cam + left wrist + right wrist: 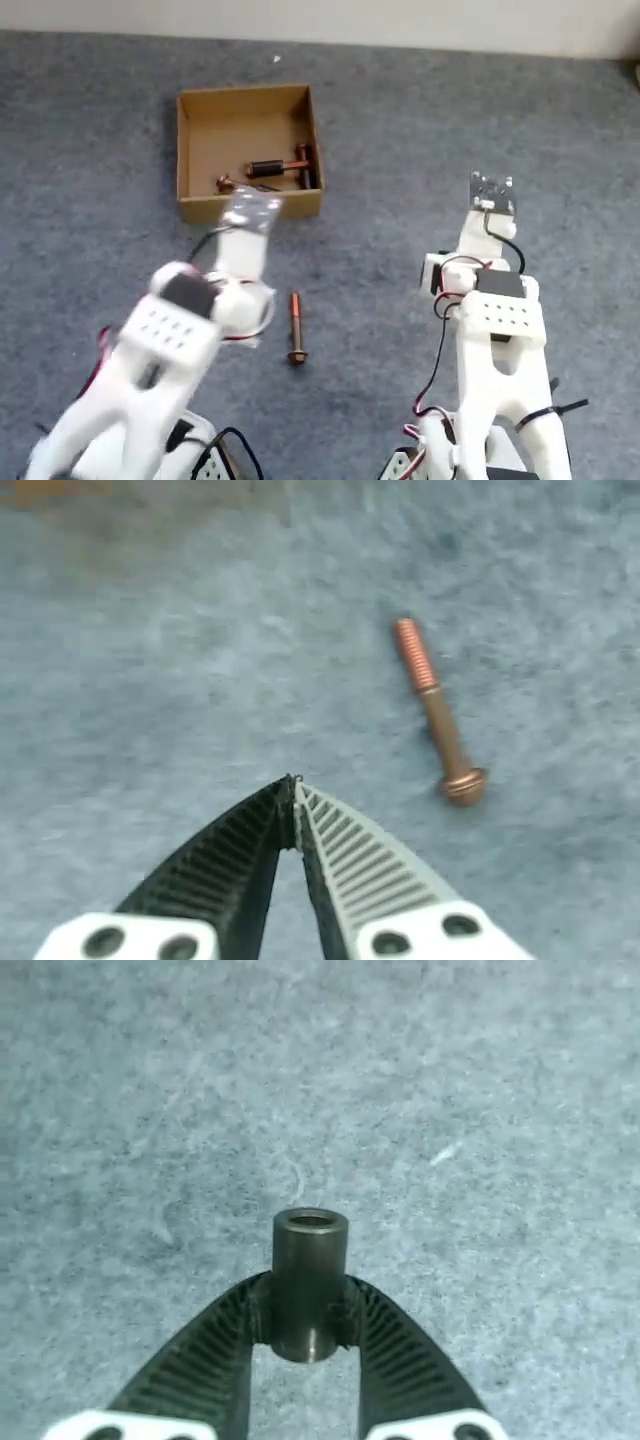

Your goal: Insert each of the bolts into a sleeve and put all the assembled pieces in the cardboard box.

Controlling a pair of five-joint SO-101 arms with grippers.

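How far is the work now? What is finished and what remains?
Done: assembled pieces already lie in the cardboard box; how many is hard to tell. In hand: the right gripper is shut on a sleeve, while the left gripper is shut and empty. Left: one bolt lies loose outside the box. It must go into that sleeve, and then the pair goes into the box.

The left arm [165, 335] and right arm [497, 330] are white plastic with black motors and thin red and black cables. The left gripper [292, 788] has one black and one grey ribbed finger.
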